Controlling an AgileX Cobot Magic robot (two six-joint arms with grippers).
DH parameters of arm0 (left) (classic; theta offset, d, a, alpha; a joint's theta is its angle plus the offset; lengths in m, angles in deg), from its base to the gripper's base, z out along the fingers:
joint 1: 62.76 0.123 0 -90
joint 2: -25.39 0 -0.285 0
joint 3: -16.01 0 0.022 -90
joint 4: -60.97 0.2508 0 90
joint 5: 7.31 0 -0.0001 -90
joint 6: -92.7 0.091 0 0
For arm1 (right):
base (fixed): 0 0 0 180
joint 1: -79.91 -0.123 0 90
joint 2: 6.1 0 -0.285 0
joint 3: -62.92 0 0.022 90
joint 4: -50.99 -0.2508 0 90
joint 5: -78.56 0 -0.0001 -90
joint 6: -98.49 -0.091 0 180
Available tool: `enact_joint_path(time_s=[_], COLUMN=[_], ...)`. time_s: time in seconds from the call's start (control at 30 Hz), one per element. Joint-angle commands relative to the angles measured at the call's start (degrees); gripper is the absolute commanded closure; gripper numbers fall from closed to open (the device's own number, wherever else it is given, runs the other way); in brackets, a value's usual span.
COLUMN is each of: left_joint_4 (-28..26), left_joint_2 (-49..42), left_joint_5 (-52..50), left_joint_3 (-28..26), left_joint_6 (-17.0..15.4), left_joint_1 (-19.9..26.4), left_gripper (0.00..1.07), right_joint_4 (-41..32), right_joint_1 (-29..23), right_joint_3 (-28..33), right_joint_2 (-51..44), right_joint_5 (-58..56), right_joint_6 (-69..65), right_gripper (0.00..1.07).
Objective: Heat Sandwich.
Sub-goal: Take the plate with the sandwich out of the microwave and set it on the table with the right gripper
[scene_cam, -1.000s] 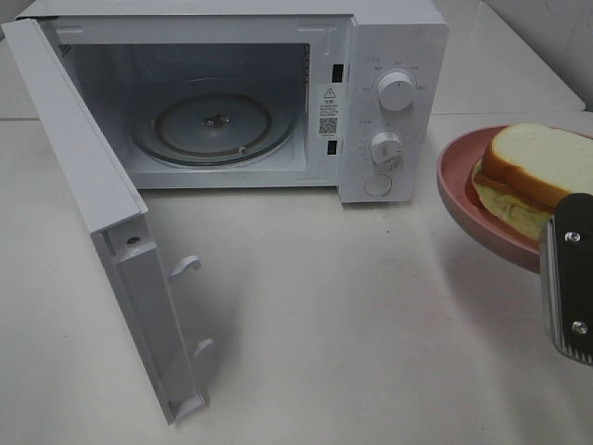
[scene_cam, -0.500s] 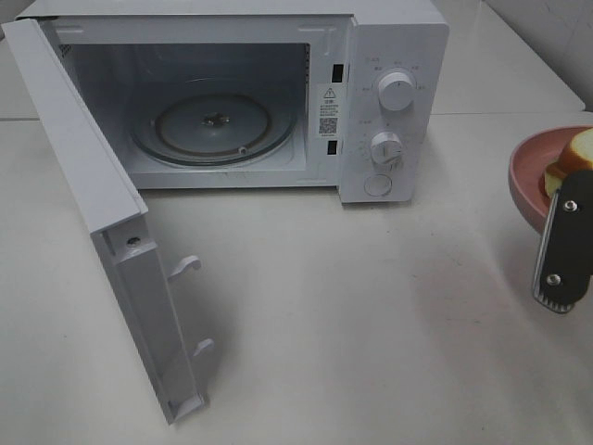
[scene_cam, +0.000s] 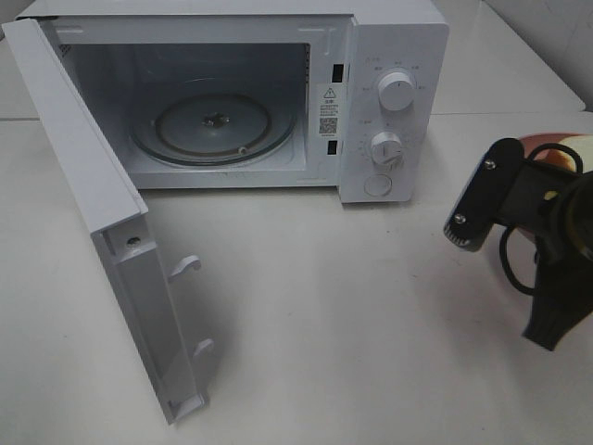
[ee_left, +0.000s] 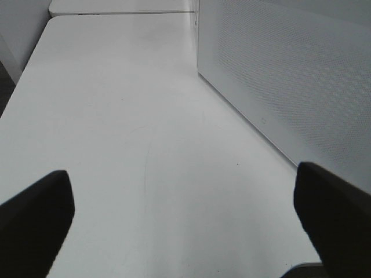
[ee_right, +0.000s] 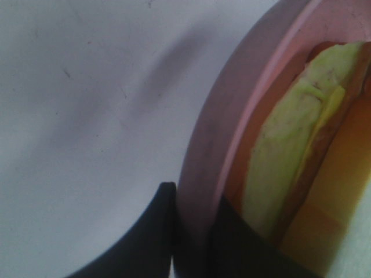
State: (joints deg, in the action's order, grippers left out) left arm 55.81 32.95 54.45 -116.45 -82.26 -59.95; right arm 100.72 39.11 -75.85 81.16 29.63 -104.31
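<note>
In the exterior high view, the microwave (scene_cam: 232,97) stands at the back of the tabletop (scene_cam: 352,324) with its door (scene_cam: 93,213) swung wide and the glass turntable (scene_cam: 213,125) bare. The right arm is at the right edge, and behind it only a sliver of the pink plate (scene_cam: 547,142) and of the sandwich (scene_cam: 579,148) shows. The cavity lies well apart from them, toward the left and the back, so I judge the plate must travel leftward and then inward through the opening.

In the left wrist view, the left gripper (ee_left: 185,202) is released, its fingers spread wide over bare tabletop beside the perforated door. It holds nothing and is far from the plate.

In the right wrist view, the right gripper (ee_right: 194,231) is clenched on the plate's rim, one finger below and one above it. The sandwich lies on the plate just beyond the fingers, its green lettuce edge running along the rim. The right arm is clearly the nearer one.
</note>
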Motion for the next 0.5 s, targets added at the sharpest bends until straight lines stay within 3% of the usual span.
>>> enact_joint_path(time_s=[0.03,0.3,0.5], left_joint_4=[-0.29,-0.29,-0.29], left_joint_2=[-0.46,-0.46,-0.46], left_joint_5=[-0.63,-0.63,-0.63], left_joint_3=[0.06,0.06,0.06], left_joint_6=[-0.23,-0.23,-0.23], left_joint_1=[0.11,0.11,0.11], left_gripper=[0.09,0.09,0.09], right_joint_4=[2.29,1.38,0.11], right_joint_1=[0.06,1.49,3.84], right_joint_3=[-2.52,-11.34,-14.27], right_joint_2=[2.52,11.17,14.73], right_joint_5=[-2.23,-8.31,-11.0], right_joint_6=[-3.44,-13.98,-15.7], right_gripper=[1.06,1.05,1.05])
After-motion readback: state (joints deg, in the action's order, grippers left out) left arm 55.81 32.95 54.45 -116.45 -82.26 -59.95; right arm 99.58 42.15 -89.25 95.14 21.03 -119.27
